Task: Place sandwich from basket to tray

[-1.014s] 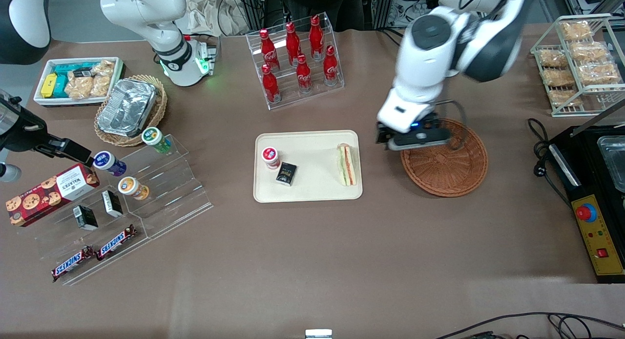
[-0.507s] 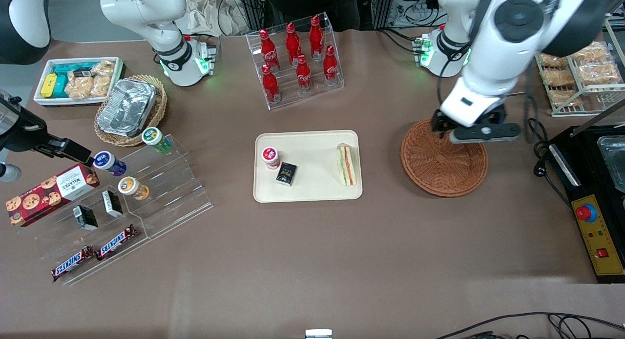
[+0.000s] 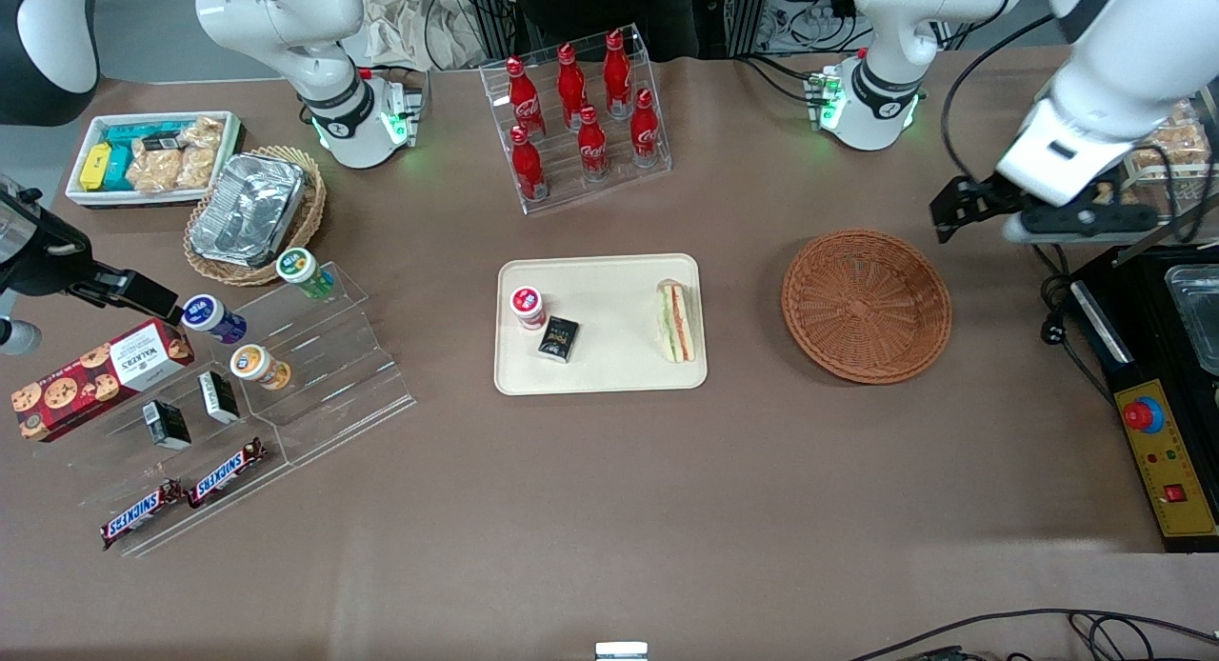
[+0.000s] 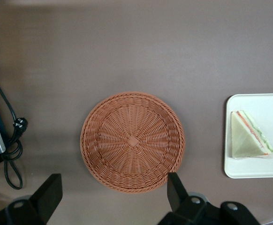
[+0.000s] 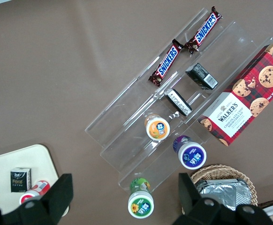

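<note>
At the parked arm's end of the table, a white bin of snack packets (image 3: 150, 158) is seen, and nearer the front camera a paler wicker basket (image 3: 255, 215) holding a foil container (image 3: 249, 209). Nearer the camera again, a tiered clear acrylic stand (image 3: 257, 394) carries small round tubs, two dark little boxes and two Snickers bars (image 3: 183, 500); a red Walkers cookie box (image 3: 100, 376) lies at its end.

Toward the middle, a clear rack of red cola bottles (image 3: 579, 118) stands farther from the camera than the tray (image 3: 600, 375). On the tray three things are set — a red-lidded tub (image 3: 527, 306), a small black box (image 3: 559, 338) just beside it, and the sandwich (image 3: 677, 321), which lies flat along the tray edge nearest the basket, its orange-red and green layers showing.

The basket (image 3: 867, 305) sits on the table near the tray but apart from it, and nothing is seen inside it; in the left wrist view its woven floor (image 4: 132, 141) is fully exposed, with the sandwich (image 4: 250, 137) on the tray corner (image 4: 235, 168) beside it.

The gripper (image 3: 962, 209) is held above the table toward the working arm's end, off the basket's rim — its fingers (image 4: 47, 197) are spread wide apart and grasp nothing. Beside it stand a wire rack of bagged snacks (image 3: 1133, 118) and a black and yellow control box (image 3: 1157, 451).
</note>
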